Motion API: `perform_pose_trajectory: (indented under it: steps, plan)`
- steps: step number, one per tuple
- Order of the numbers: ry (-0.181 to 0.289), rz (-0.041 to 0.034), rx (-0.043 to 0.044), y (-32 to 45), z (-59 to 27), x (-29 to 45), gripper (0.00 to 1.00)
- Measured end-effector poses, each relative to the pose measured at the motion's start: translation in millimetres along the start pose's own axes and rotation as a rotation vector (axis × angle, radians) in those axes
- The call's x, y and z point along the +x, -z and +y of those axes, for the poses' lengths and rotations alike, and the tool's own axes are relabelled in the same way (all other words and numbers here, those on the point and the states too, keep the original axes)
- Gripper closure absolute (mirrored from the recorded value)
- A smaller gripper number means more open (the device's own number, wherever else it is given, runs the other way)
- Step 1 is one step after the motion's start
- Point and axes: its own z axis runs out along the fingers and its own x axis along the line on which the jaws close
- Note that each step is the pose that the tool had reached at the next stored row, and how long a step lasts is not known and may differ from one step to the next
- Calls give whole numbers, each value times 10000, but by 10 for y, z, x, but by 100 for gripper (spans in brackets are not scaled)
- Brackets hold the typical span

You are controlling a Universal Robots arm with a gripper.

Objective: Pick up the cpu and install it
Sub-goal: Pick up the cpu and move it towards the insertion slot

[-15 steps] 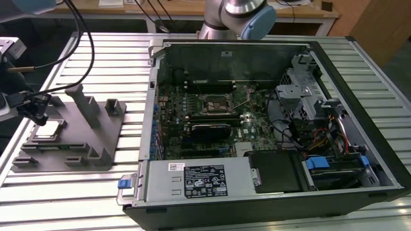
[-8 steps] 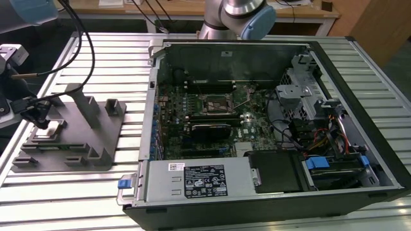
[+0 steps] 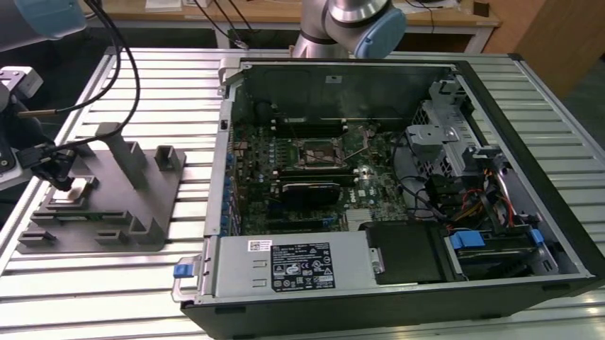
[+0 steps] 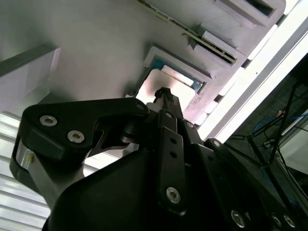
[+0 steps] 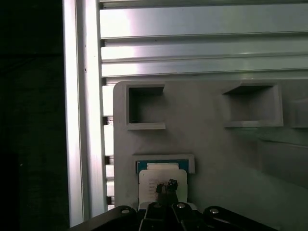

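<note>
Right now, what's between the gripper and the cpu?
Nothing. In both wrist views the gripper hangs directly over the cpu in the grey holder, no object between them.

Pale, flat square cpu (image 5: 150, 177), lying level in a rimmed pocket of the grey holder plate (image 5: 207, 144)

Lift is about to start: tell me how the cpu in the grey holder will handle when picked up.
The cpu looks flat and rigid, so it should not flex. Its smooth pale top may be slippery. It sits in a recess of the grey holder, so it probably must lift straight out.
</note>
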Motion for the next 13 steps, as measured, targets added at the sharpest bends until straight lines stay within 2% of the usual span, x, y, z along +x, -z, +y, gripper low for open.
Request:
perform_pose_trajectory:
  steps: [5,13]
  plan:
    - [1,0,-2,-31,-3,8,89]
    - [0,1,-17,-34,-2,10,89]
